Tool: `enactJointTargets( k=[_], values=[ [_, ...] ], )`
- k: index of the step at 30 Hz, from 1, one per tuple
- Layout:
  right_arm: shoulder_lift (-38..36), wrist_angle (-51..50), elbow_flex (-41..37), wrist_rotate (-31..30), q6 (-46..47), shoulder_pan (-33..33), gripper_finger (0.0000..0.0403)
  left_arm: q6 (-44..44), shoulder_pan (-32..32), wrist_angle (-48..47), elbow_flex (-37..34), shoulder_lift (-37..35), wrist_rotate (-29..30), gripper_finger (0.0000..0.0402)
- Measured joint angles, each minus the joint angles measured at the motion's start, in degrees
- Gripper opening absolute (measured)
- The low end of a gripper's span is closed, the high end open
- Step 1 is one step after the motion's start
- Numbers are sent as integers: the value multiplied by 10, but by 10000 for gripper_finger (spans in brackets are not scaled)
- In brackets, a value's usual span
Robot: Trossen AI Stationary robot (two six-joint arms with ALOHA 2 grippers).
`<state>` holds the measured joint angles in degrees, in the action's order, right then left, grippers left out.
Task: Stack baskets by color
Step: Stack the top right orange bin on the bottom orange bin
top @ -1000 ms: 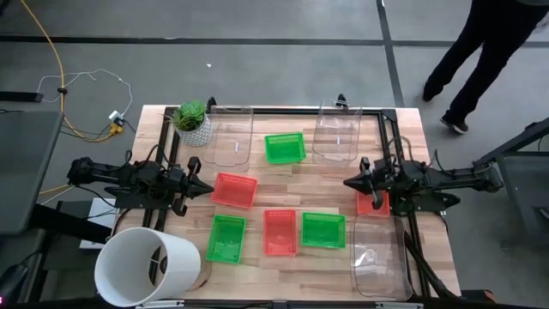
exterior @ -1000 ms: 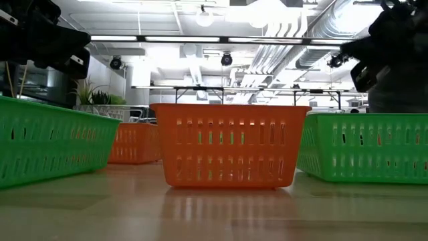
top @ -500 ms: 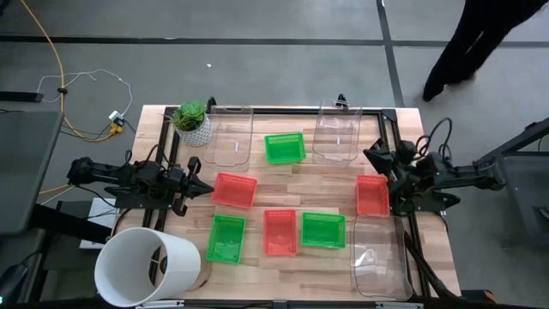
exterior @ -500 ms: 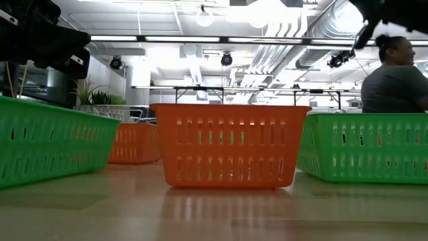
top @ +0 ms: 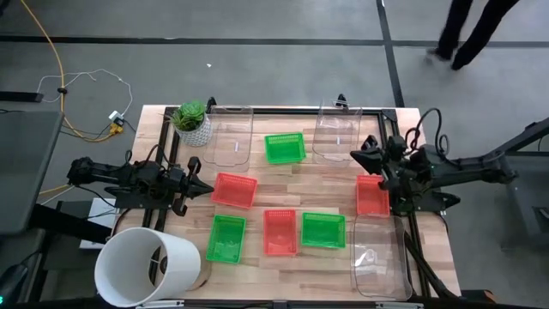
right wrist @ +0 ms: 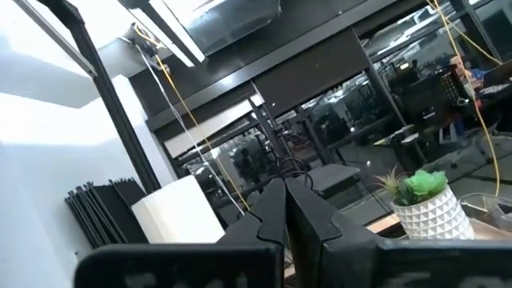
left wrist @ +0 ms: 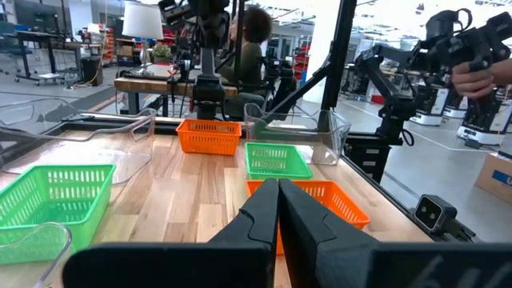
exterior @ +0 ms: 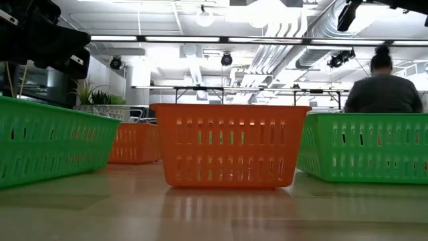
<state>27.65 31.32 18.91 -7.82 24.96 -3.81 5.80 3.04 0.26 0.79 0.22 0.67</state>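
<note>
**Both claws shut and empty, no basket stacked yet**

Claws first: the left claw (top: 204, 190) hangs at the table's left side, its tip just beside a red mesh-sided plastic basket (top: 235, 190), fingers pressed together on nothing. The right claw (top: 355, 157) sits at the right side, raised and tilted up toward the room, likewise closed and empty; a second red mesh basket (top: 372, 196) lies just beside its arm.

Judging by the layout, the sorting has not begun. Six small baskets lie singly on the wooden table (top: 283, 176), none nested in another. Besides the two red ones named, a third red mesh basket (top: 280, 232) sits near the front, between a bright green mesh basket (top: 226, 238) on its left and another green mesh basket (top: 323, 230) on its right. A third green mesh basket (top: 285, 148) stands farther back, near the centre. Three reds and three greens remain to be gathered into two piles.

Every basket looks empty. Three clear plastic bins also stand on the table: one far left (top: 232, 133), one far right (top: 336, 130), one near right (top: 377, 256); none appears to hold anything. A big white cylindrical bucket (top: 147, 267) lies on its side at the near left corner, and a small potted green plant (top: 192, 120) stands at the far left.
</note>
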Motion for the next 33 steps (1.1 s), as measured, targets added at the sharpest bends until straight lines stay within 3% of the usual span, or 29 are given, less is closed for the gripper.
enactJointTargets(
  k=[15,25,29,33],
  values=[
    [75,-51,47,21,42,0,0,0,0,0,0,0,0,1],
    [179,-415,226,48,46,0,0,0,0,0,0,0,0,1],
    [209,-506,273,63,46,0,5,0,0,0,0,0,0,1],
    [225,-550,291,73,51,0,36,0,0,0,0,0,0,1]
  ],
)
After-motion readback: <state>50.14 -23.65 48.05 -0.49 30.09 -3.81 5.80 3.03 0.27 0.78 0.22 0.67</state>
